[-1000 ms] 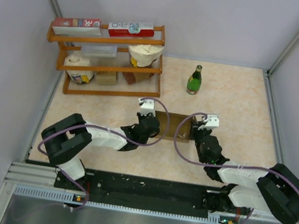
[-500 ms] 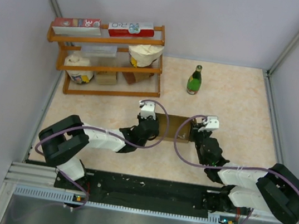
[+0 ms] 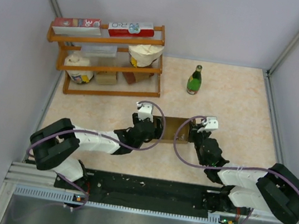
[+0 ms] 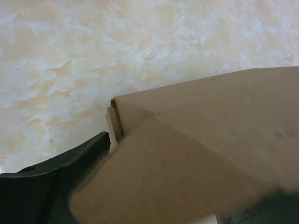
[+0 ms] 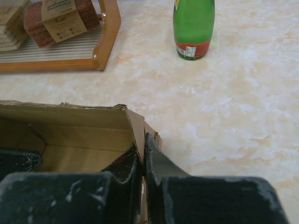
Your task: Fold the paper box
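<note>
Table (image 3: 241, 103): the paper box (image 3: 172, 128) lies at the middle of the marbled top, between the two arms and well apart from the wooden rack (image 3: 107, 55) and the green bottle (image 3: 194, 79).
Box, done: it is already raised into an open trough. The right wrist view shows a floor, a long far wall and an upright right end wall.
Box, left: the top is open, so the closing flaps probably remain to be folded. The left wrist view shows the inside of the left corner.
Right gripper (image 3: 191, 134): it is pressed together on the right end wall, one finger inside the box and one outside.
Left gripper (image 3: 157, 126): it is spread wide astride the box's left end. One dark finger (image 4: 70, 177) sits just beside the corner, and contact cannot be told.
</note>
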You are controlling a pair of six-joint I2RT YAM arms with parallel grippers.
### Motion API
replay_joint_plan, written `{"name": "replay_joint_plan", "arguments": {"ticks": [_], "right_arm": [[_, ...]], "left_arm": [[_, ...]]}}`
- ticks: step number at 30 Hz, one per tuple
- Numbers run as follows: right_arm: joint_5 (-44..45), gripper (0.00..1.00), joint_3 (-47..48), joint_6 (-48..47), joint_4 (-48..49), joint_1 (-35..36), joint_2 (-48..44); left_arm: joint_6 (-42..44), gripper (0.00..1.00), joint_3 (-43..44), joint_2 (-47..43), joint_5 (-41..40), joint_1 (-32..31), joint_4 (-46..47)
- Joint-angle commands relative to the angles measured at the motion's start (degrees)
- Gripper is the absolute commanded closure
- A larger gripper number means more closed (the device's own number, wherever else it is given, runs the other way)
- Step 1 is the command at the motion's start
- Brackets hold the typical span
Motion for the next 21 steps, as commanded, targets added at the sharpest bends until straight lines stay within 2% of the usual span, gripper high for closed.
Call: {"name": "replay_joint_plan", "arguments": {"ticks": [1, 12, 21], "right_arm": [[0.5, 1.0, -0.5, 0.7, 1.6, 0.5, -0.5], [0.8, 1.0, -0.6, 0.6, 1.6, 0.6, -0.4], [0.7, 1.0, -0.9, 0.3, 2.0, 0.6, -0.8]], "left_arm": [[-0.3, 0.19, -1.1, -1.9, 1.2, -0.2, -1.9], [-1.8, 0.18, -3.9, -7.7, 3.2, -0.6, -4.4], [-1.0, 0.12, -6.7, -15.7, 15.5, -0.7, -5.0]]}}
